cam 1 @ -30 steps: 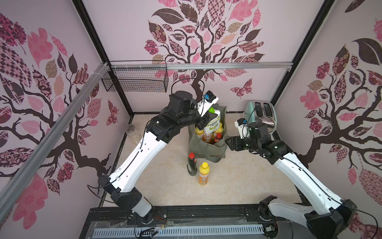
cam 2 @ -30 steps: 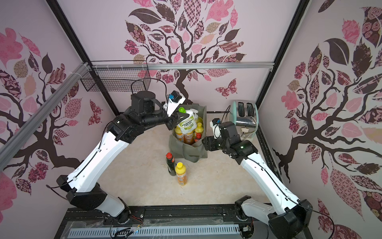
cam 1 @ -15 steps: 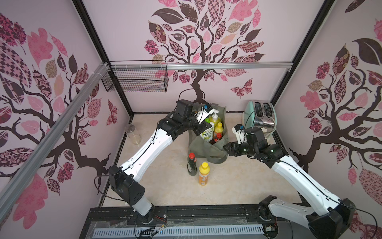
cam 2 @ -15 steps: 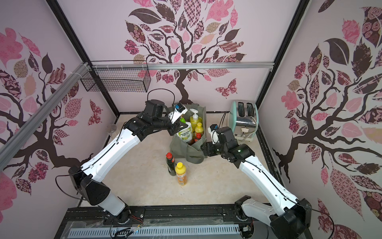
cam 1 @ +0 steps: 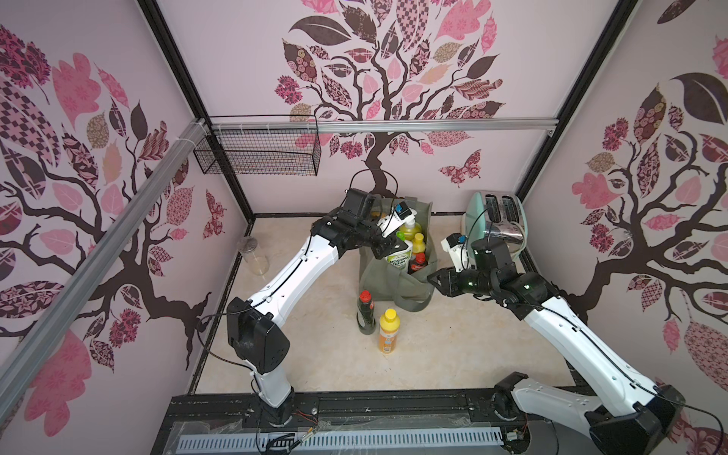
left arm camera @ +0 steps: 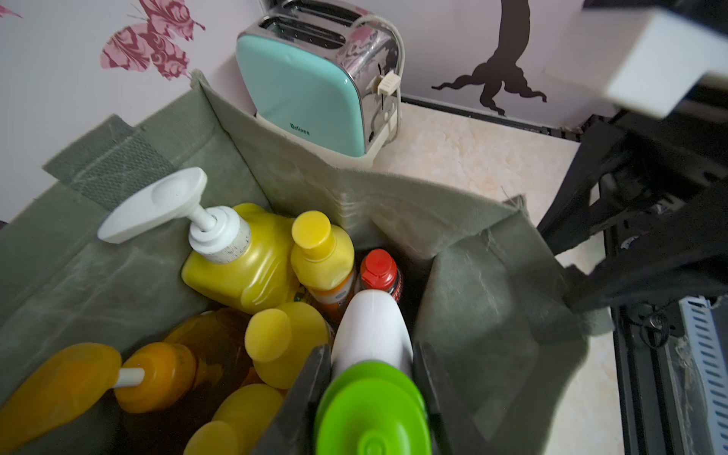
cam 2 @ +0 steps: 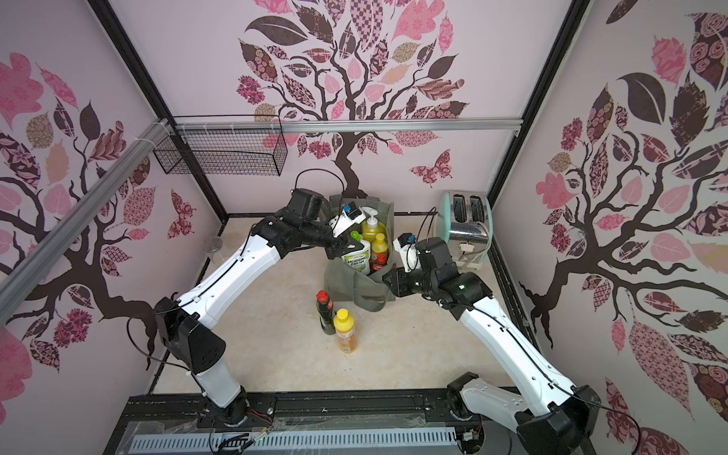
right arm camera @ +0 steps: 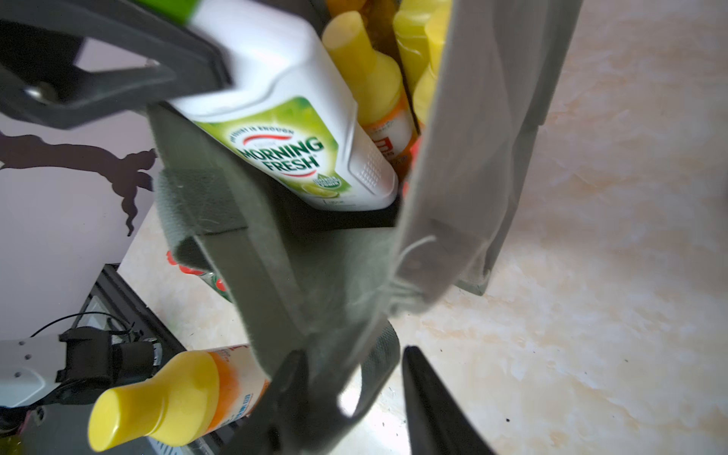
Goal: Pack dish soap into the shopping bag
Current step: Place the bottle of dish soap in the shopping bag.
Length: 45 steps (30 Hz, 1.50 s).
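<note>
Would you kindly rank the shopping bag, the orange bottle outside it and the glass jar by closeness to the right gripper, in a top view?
1. Shopping bag, its strap at the right gripper.
2. Orange bottle, standing just outside the bag.
3. Glass jar, far across, robot's left.

Shopping bag (cam 1: 388,283) behind two loose bottles (cam 1: 388,335); toaster (cam 1: 478,214) right, jar (cam 1: 254,258) left.

Lighting is bright, diffuse and even, with only soft shadows on the tabletop (cam 1: 453,354); both top views bow at the edges, and the wrist views blur close items such as the white green-capped bottle (left arm camera: 372,327).
</note>
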{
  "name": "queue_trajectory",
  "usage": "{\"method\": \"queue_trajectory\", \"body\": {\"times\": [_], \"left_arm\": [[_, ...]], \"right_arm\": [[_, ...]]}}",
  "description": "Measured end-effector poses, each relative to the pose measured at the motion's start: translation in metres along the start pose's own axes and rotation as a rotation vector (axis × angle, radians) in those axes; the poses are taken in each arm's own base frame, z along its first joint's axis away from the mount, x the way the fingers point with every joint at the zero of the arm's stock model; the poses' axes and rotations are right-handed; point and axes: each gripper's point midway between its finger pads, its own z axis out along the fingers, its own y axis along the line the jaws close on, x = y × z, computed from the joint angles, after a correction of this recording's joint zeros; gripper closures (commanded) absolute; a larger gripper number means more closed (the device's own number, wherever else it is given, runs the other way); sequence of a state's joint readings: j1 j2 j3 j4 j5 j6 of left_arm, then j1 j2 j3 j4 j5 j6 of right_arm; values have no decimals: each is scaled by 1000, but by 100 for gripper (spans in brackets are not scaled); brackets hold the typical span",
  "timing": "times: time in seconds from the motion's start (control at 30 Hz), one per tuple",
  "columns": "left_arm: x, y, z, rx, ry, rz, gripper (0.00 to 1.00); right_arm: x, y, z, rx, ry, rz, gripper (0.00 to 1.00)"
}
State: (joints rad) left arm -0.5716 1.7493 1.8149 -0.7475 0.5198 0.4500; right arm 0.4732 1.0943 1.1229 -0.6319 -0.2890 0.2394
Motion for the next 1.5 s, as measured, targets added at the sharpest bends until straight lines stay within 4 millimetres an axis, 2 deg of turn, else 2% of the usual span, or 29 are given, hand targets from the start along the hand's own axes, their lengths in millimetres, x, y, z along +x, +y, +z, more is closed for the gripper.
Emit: {"method": "queue_trajectory", "body": {"times": [0.07,0.23,0.47,0.73,0.9,1.07,1.27,1.5], "left_arm": [[3,-2,0,8,11,11,100],[5,-2,0,15,15,40,100],[16,3,11,31,38,47,100],[16,2,17,62,20,61,100],[28,5,30,88,43,55,99],[44,5,47,122,78,39,89],[47,2,49,136,84,41,73],[45,1,50,143,72,38,44]], "right_arm": [[-5,6,-4,-18,-1,-8,90],[-12,11,-7,-25,9,3,100],[-17,15,-9,-28,26,10,100],[-19,16,-10,-27,42,12,100],[-18,17,-10,-29,46,12,100],[-19,14,-10,-23,42,13,100],[-20,13,-10,-22,40,14,100],[-20,11,-9,-27,36,16,100]]}}
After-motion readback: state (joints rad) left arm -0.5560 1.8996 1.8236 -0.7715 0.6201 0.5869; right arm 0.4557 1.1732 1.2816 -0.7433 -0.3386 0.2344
